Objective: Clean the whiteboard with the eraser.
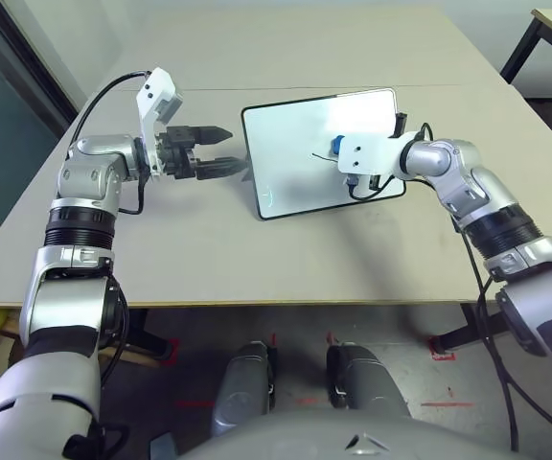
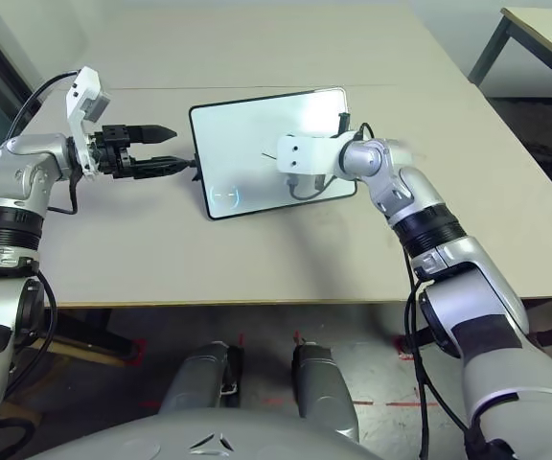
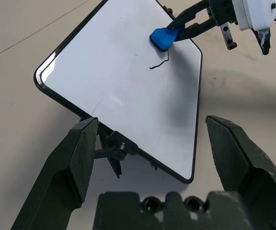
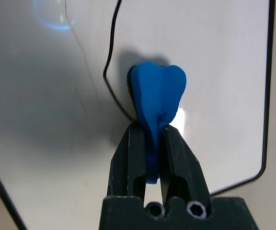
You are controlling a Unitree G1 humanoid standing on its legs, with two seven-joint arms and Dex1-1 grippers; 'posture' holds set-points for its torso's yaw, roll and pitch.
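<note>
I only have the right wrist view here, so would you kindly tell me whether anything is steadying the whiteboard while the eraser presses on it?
Observer: Nothing grips it. The left gripper hangs open beside the whiteboard, at its left edge, fingers apart.
Operator: Thank you. What keeps the board tilted up?
Observer: A black stand behind its lower edge, seen in the left wrist view.
Operator: And how much ink remains?
Observer: One thin black squiggle just beside the eraser; the right gripper is shut on the eraser.
</note>
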